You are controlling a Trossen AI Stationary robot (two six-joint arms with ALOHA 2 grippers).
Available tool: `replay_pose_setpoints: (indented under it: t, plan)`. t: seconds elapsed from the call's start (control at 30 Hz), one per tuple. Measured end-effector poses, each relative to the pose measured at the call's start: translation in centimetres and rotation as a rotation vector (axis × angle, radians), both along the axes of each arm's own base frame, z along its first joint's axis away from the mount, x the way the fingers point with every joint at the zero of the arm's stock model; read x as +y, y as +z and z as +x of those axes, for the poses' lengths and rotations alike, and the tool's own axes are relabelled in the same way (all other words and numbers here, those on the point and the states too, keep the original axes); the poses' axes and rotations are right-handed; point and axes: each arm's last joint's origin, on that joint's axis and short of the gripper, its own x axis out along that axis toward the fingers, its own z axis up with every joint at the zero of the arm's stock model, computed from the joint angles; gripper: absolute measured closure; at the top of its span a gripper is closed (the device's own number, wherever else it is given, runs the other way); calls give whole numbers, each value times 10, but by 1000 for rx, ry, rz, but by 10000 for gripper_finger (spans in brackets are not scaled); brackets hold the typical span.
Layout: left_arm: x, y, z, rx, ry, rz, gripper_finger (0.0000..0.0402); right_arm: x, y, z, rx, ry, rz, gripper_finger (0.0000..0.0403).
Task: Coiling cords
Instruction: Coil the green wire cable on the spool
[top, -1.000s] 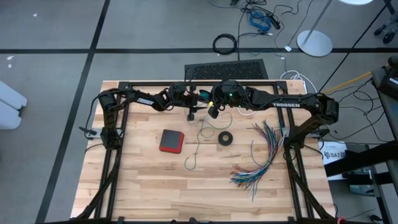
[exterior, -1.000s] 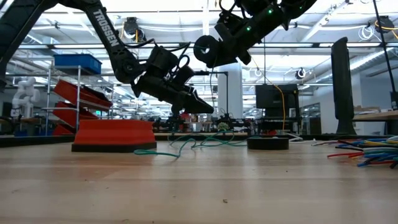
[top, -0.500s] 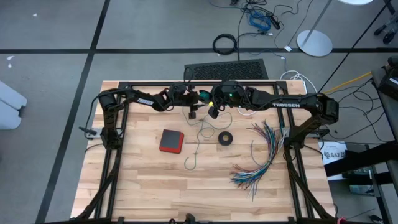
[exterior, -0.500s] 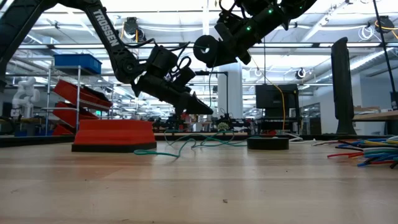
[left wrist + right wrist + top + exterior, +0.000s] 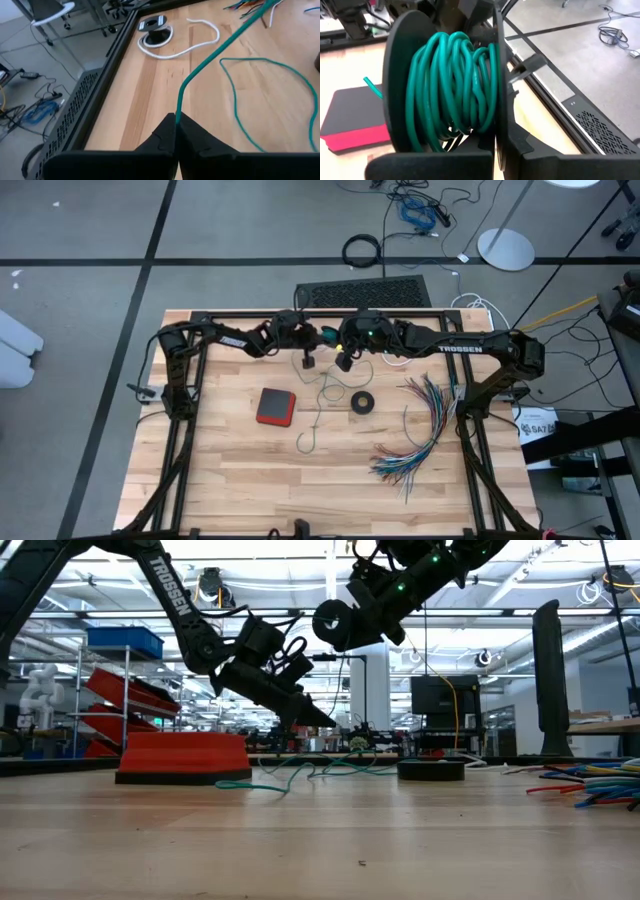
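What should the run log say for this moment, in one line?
left pincer: shut on teal cord | right pincer: shut on spool with teal coil | white cord: on table, untouched

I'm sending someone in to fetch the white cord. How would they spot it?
On the pale wooden table, look along the far edge by the black frame, under the right arm. The thin white cord curls there, joined to a small round black-and-white piece; the cord nearby is teal-green.
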Motion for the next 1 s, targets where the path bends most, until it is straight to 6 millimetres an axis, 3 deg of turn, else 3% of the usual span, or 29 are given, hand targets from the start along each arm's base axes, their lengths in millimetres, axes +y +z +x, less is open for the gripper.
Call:
replay_pose_setpoints:
  t: [0.43, 1.0]
  plan:
    - [13, 0, -10, -5, 57, -104, 398, 1, -13, -9, 175, -16, 5, 403]
    - [19, 29, -18, -100, 75, -222, 400, 0, -25, -21, 380, -41, -37, 403]
